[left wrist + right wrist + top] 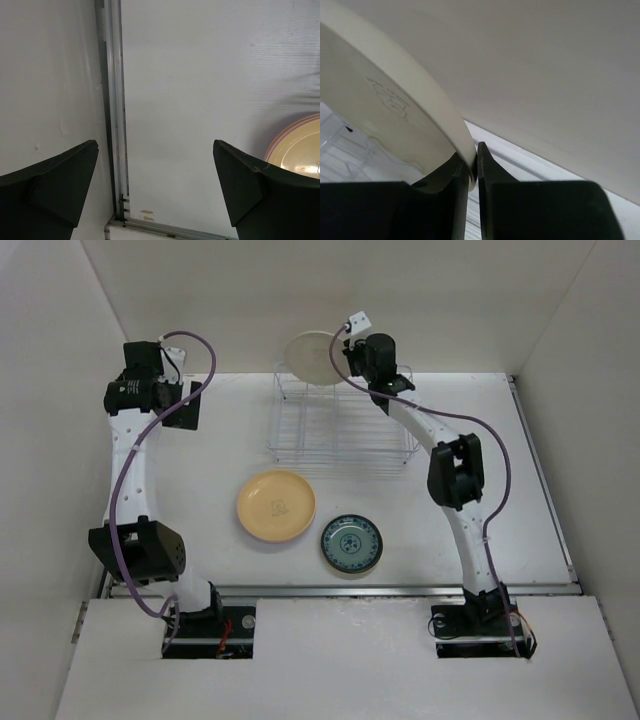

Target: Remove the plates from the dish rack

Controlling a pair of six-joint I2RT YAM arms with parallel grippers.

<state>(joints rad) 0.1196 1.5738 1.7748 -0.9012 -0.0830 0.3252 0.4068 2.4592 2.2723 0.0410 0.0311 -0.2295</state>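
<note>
My right gripper is pinched narrow on the rim of the cream plate, gripping its 3 o'clock edge. The plate stands on edge at the far end of the dish rack, at about 11 o'clock of it. It leans, with its broad face towards 6 o'clock and its edge line running 9 to 3. I cannot tell whether it touches the wires.

The amber plate and the blue-green plate lie flat on the table, at 7 and 6 o'clock of the rack.

My left gripper hangs wide apart, holding nothing, at the rack's 9 o'clock.
</note>
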